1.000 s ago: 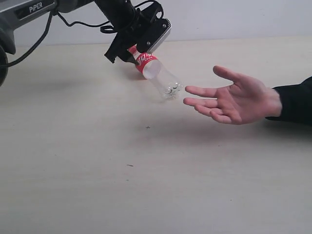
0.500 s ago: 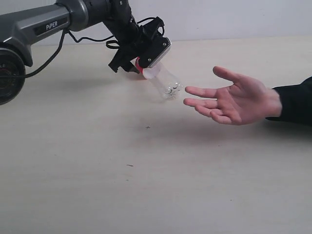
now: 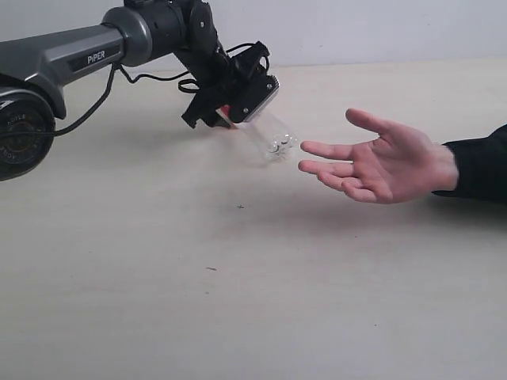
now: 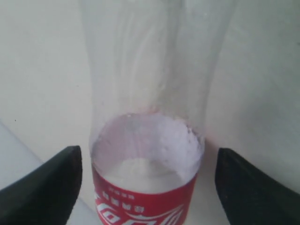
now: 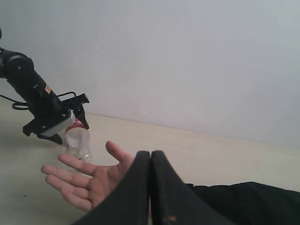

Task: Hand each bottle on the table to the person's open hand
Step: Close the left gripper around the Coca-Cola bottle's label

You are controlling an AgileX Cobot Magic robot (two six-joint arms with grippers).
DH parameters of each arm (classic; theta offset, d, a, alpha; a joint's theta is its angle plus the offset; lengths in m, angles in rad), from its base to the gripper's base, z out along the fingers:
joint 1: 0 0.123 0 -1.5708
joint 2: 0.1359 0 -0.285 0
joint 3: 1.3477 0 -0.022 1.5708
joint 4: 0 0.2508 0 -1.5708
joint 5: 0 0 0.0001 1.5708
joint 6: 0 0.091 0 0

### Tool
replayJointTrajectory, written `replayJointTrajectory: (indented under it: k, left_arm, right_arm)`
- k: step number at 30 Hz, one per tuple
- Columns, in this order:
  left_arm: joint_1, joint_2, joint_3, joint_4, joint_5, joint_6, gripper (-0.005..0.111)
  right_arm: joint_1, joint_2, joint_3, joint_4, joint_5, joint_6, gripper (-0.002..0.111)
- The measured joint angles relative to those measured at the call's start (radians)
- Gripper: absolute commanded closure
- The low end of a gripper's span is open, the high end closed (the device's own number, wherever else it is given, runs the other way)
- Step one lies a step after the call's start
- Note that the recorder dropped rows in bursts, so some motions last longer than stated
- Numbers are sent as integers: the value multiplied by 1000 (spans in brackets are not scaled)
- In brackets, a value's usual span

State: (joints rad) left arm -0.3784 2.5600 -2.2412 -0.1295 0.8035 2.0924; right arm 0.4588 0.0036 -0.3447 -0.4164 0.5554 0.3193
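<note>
Bottle (image 3: pixel 269 136) down on its side on the table (image 3: pixel 238 317), clear body, red label, base pointing at the hand (image 3: pixel 388 166). Base and fingertips are just apart, a sliver of table showing between them in the exterior view.

Left gripper (image 3: pixel 231 107) sits right over the cap end, arm reaching in from the left. Jaws wide! In the left wrist view both black fingers (image 4: pixel 44 187) stand clear of the bottle, one on each side, pale table visible in the gaps. No grip here: the label end lies between them, untouched as far as this view shows. The cap itself is hidden under the gripper body from outside, just a flash of red at the edge.

Over on the right, the hand is open, palm up, fingers spread, thumb raised, black sleeve (image 3: pixel 479 162) at the wrist. It hovers low above the table, holding nothing.

Right gripper (image 5: pixel 151 187): fingers pressed flat together, fully closed, nothing between them. Its camera looks across the palm toward the bottle and the left gripper beyond.
</note>
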Motion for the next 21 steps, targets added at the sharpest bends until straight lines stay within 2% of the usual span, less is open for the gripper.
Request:
replayJointTrajectory:
  k: [13,14,16,19,20,21]
  left_arm:
    - [-8,35,-2,2,-28,1,32]
    - [-8,35,-2,2,-30,1,37]
    - [-8,35,-2,2,-30,1,58]
    - [-8,36,-2,2,-34,1,98]
    - [-8,36,-2,2,-34,1,106]
    - [-8,36,-2,2,-36,1,105]
  right_arm:
    - [0,0,0,0,0,0,108]
    - [0,0,0,0,0,0,108]
    - [0,0,0,0,0,0,108]
    - [0,0,0,0,0,0,108]
    - [0,0,0,0,0,0,108]
    - [0,0,0,0,0,0,108]
